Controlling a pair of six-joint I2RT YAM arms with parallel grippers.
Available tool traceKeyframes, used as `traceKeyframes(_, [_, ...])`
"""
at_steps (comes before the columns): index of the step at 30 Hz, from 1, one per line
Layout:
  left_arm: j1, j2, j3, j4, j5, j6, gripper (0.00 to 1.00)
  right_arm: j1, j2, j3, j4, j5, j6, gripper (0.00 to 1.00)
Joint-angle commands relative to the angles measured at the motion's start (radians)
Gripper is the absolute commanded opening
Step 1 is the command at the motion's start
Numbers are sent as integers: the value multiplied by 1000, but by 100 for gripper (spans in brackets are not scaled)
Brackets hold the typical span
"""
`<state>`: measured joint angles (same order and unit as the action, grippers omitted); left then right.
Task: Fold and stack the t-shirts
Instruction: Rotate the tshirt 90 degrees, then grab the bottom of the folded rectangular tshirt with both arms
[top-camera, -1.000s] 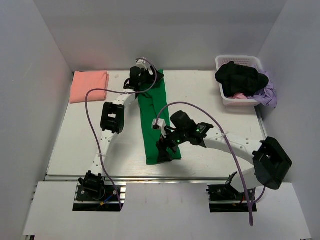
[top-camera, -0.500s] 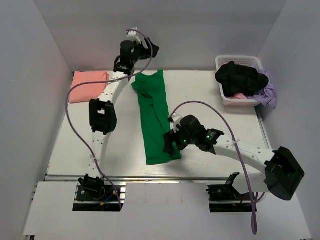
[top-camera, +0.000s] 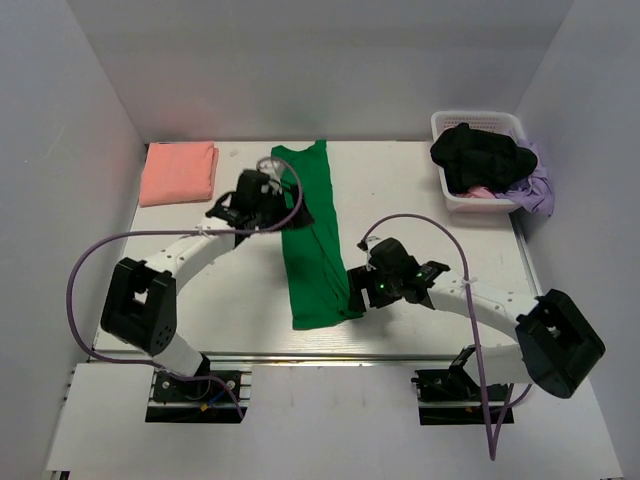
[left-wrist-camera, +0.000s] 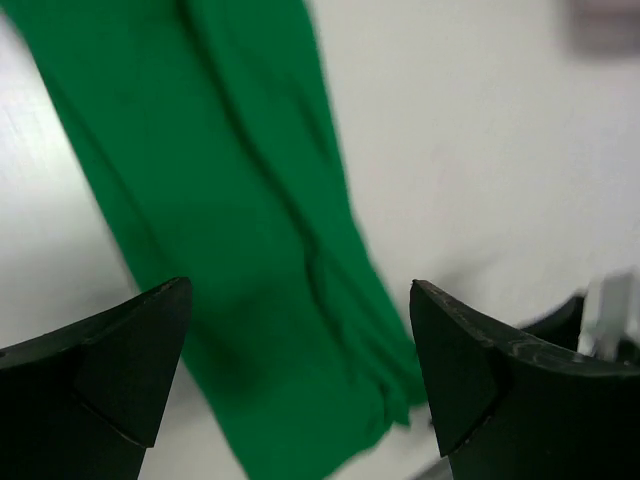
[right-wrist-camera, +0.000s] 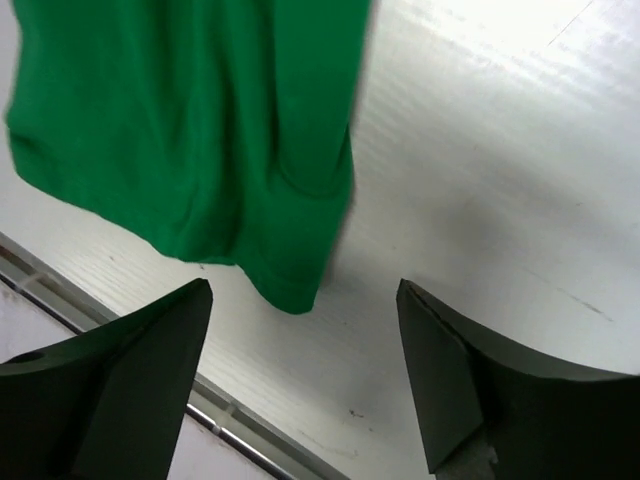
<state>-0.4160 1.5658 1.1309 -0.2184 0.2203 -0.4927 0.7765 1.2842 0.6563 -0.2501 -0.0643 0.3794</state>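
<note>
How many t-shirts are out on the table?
2: the green t-shirt lengthwise in the middle, the pink t-shirt folded at far left. The basket may hide more.

green t-shirt (left-wrist-camera: 230, 200): blurred, cut at top | left fingers (left-wrist-camera: 100, 370): cropped below

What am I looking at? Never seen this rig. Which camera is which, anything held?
Two robot arms bolted at the near edge of a table. One picture looks down from above and behind them; the other two come from a camera on each wrist, its black fingers at the bottom. On the table: a green t-shirt folded into a long strip, a folded pink t-shirt far left, a basket of clothes far right. The left gripper and right gripper are open over the green t-shirt, holding nothing.
</note>
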Motion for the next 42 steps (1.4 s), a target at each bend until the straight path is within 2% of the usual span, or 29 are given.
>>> traceKeyframes(1, [-71,-102,-92,-154,4,-62,100,-13,61,41,-18,-101,3,79])
traceKeyframes(4, [-133,-165,-247,-209,57,-92,100,-17,89,39,-21,-153,0,76])
traceKeyframes(8, [-190,-266,-293,-373,2,-67,100,-22,99,14,14,-198,24,69])
traceKeyframes(10, [-207,-302,-351,-374,32,-44,100,-22,102,-4,35,-209,29,68])
traceKeyframes(13, [-234,-323,-434,-332,85,-44,96,-25,96,-20,70,-195,58,66])
traceKeyframes(17, [-273,-271,-471,-254,108,-44,91,-28,102,-29,92,-163,75,66])
traceKeyframes(19, [-285,-247,-508,-181,117,-44,88,-28,119,-27,94,-155,73,60])
traceKeyframes(23, [-320,-195,-519,-156,114,-44,84,-33,132,-29,92,-158,75,57])
traceKeyframes(24, [-320,-185,-519,-144,93,-44,80,-33,136,-29,94,-163,73,55])
traceKeyframes(26, [-340,-176,-519,-128,93,-44,79,-36,142,-29,95,-166,72,50])
traceKeyframes(27, [-340,-161,-528,-116,93,-53,73,-34,145,-32,95,-167,70,48])
traceKeyframes(29, [-349,-147,-528,-93,103,-53,68,-36,161,-32,109,-180,66,36])
traceKeyframes(30, [-360,-136,-528,-93,103,-53,62,-36,171,-30,109,-184,58,31])
traceKeyframes(31, [-360,-136,-519,-122,85,-64,48,-37,172,-29,106,-213,52,21])
traceKeyframes(33, [-360,-136,-519,-133,53,-76,36,-33,167,-30,110,-232,36,13])
traceKeyframes(34, [-360,-136,-519,-147,53,-76,24,-33,162,-35,117,-248,35,8])
traceKeyframes(35, [-369,-147,-507,-156,53,-87,17,-34,159,-43,117,-250,33,0])
traceKeyframes(38, [-369,-159,-482,-203,65,-87,0,-33,126,-49,80,-270,30,0])
traceKeyframes(42, [-369,-190,-462,-240,65,-87,0,-28,70,-50,31,-299,32,0])
